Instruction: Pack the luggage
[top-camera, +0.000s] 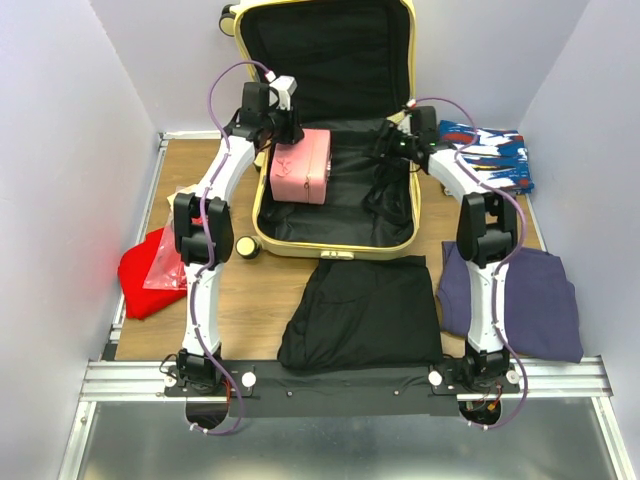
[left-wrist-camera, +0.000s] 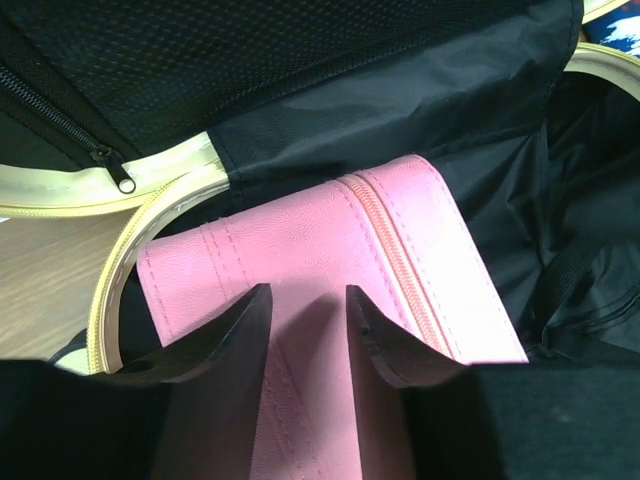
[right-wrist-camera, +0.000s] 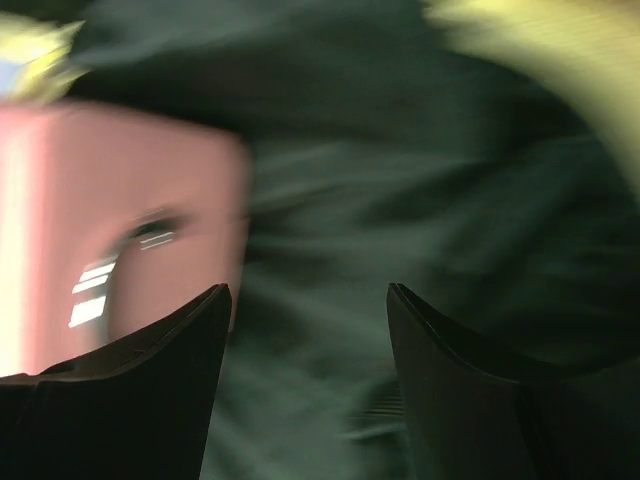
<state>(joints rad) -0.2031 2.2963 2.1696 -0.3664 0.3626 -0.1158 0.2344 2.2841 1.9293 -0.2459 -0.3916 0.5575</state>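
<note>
The pale-yellow luggage lies open at the back middle of the table, its lid standing up and the black lining showing. A pink pouch lies inside it against the left wall. My left gripper hovers at the pouch's far end, and in the left wrist view it is open just above the pink pouch, beside the luggage's rim. My right gripper is inside the luggage's right half. The right wrist view is blurred: the gripper is open and empty over the black lining, with the pouch to its left.
A folded black garment lies in front of the luggage. A purple garment lies at the right, a blue patterned cloth at the back right, a red bundle at the left, and a small round tin by the luggage's front left corner.
</note>
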